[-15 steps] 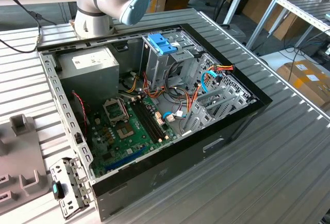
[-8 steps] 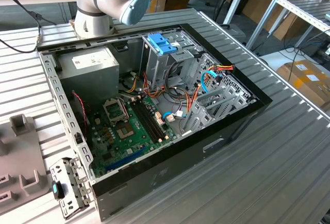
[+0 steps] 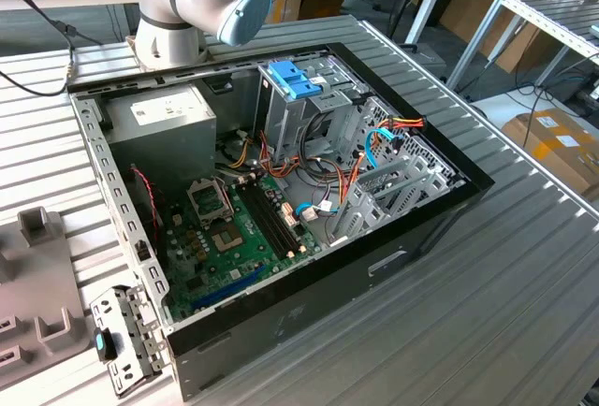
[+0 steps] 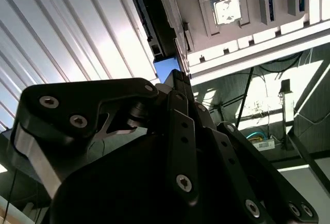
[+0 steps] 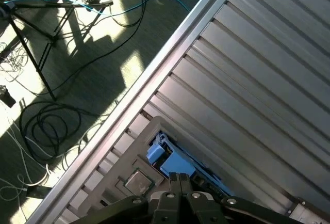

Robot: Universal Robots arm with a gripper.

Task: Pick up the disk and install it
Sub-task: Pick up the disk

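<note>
Blue-railed, the disk (image 5: 178,163) lies in a grey holder (image 5: 135,154) on the ribbed metal bench (image 5: 258,79). My gripper (image 5: 179,178) hangs over it, clenched shut and empty.

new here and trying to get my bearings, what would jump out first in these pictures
The open black computer case on the ribbed metal table draws the eye first, its green motherboard bared and a bright blue plastic clip atop the tall grey drive bay. In the first wrist view, the black gripper hangs right at the dark disk with bright blue rails, near the table's edge.
</note>
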